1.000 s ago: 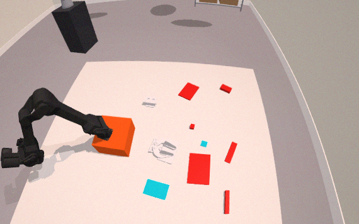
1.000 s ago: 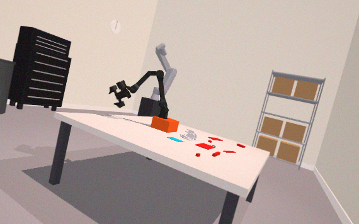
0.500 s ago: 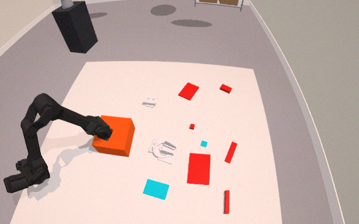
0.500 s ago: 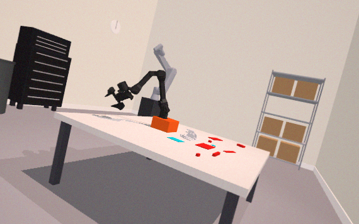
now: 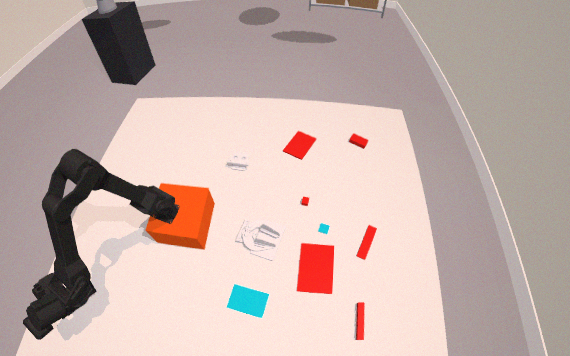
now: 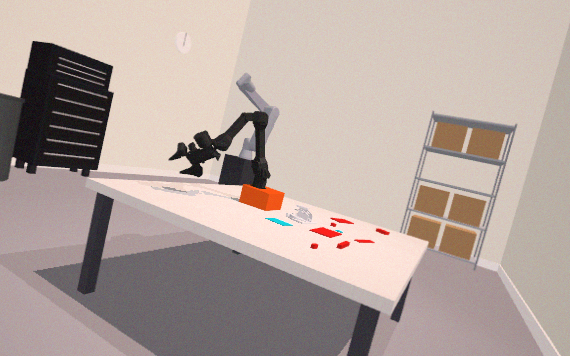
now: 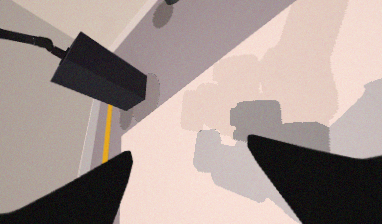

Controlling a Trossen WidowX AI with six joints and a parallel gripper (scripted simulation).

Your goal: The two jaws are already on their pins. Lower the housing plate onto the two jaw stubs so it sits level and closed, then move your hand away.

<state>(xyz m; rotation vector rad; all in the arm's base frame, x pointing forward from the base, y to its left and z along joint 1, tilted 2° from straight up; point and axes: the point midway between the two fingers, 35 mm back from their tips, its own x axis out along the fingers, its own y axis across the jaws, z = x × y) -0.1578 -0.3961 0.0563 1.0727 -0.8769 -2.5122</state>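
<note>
A pale, nearly table-coloured assembly (image 5: 260, 237) (image 6: 300, 215) lies on the table in front of the orange block. Thin outlines, a curved edge and two grey-shaded bars show on it. Which part is the housing plate, and whether it sits level on the jaw stubs, cannot be told. A smaller pale piece (image 5: 237, 164) with a grey-shaded edge lies apart, farther back in the top view. My gripper (image 6: 177, 166) (image 7: 191, 148) is open and empty, raised over the table's other end, well away from the pale assembly. The wrist view shows neither pale piece.
My arm stands on an orange block (image 5: 191, 212) (image 6: 260, 196). Beyond the assembly lie a large red plate (image 5: 315, 268), a cyan plate (image 5: 248, 301), a small cyan square (image 5: 323, 228), a small red cube (image 5: 305, 201), another red plate (image 5: 299, 145) and several red bars.
</note>
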